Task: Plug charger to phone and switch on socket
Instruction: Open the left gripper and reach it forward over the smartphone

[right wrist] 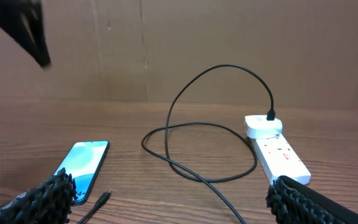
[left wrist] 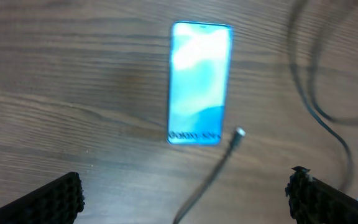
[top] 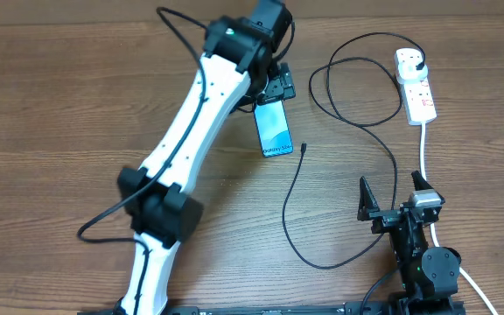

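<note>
As neither arm has hold of anything, I judge the task to stand at its first step: the connector is not yet picked up, and nothing is plugged into the phone.

My left fingers (left wrist: pixel 55 199) are spread fully wide and empty, hovering over the slim rectangular smartphone with the teal-blue lit screen (left wrist: pixel 199 83). It lies flat and face up on the brown wood-grain surface (top: pixel 59 105), near mid-table. My right fingers (right wrist: pixel 316 202) are likewise wide apart and empty, held well above the table at the near right, well apart from the phone.

The long thin black charger cable (top: pixel 291 201) lies slack in loops. Its small connector tip (left wrist: pixel 238 132) rests just beside the phone's lower right corner, close but apart from it. Its other end is seated in the small white oblong socket block with red markings (top: pixel 416 87), at the far right.

In my judgement, the next move calls for pinching the cable close behind the tip, turning it square to the phone's bottom edge, and steadying the phone against sliding. The switch position I cannot tell.
</note>
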`<state>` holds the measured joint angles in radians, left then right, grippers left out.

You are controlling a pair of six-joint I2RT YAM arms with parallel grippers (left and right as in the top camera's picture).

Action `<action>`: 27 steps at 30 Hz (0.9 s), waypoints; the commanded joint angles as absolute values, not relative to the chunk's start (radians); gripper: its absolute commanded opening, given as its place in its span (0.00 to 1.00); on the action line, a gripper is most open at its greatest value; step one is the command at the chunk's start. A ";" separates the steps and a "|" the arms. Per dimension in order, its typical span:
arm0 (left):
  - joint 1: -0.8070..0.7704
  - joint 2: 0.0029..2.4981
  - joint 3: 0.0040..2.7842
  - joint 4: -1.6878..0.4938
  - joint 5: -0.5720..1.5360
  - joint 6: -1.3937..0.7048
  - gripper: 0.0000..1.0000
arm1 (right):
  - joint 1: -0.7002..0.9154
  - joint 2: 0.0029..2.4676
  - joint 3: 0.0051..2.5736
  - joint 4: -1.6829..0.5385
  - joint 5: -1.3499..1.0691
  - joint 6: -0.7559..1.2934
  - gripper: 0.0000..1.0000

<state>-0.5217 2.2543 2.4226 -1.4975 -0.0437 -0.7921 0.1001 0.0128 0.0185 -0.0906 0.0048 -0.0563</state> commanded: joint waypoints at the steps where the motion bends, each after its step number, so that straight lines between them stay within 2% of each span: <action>1: -0.537 2.340 2.444 -1.480 -0.107 -0.901 1.00 | 0.105 0.003 0.008 -0.084 0.007 -0.057 1.00; 11: -0.542 2.482 2.444 -1.315 -0.052 -0.896 1.00 | 0.105 0.003 0.008 -0.084 0.007 -0.057 1.00; 16: -0.549 2.506 2.442 -1.249 -0.064 -0.830 1.00 | 0.105 0.003 0.008 -0.084 0.007 -0.057 1.00; 27: -0.559 2.558 2.437 -1.252 -0.105 -0.820 1.00 | 0.105 0.003 0.008 -0.084 0.007 -0.057 1.00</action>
<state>-0.5396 2.5141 2.4226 -1.2461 -0.0853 -0.8349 0.0998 0.0128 0.0185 -0.0906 0.0044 -0.0559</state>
